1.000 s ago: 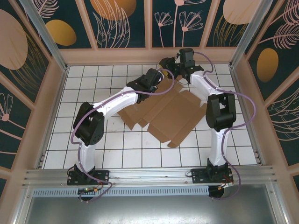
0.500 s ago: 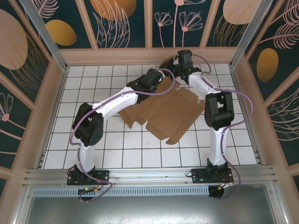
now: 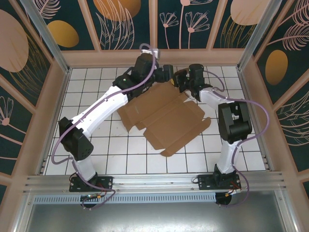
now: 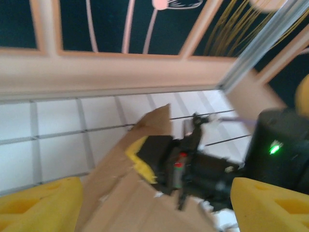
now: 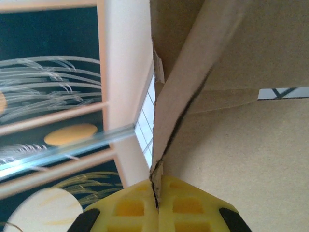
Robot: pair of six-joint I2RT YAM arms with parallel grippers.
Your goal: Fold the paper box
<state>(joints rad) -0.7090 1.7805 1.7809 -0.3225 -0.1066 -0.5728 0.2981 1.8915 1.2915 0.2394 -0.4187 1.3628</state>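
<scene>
Box (image 3: pixel 164 121): a flat die-cut sheet lying mid-table (image 3: pixel 96 145) between the arms, its far corner towards the back wall; no wall is formed yet. Right gripper (image 3: pixel 180 79): clenched on the far flap (image 5: pixel 183 96), pads meeting on its edge, with that corner lifted off the tiles. Left gripper (image 3: pixel 165 72): jaws spread wide, grasping nothing, hanging just beside the right gripper above the same corner. Judgement: the step in hand is turning the whole sheet to square it on the table. Recommendation: the right arm should swing the sheet round over the table rather than pull straight up, which would likely bend the flap. The left gripper should take hold of the sheet too and help turn it. The pinch sits at the very edge; a slip or torn corner is the main risk.
</scene>
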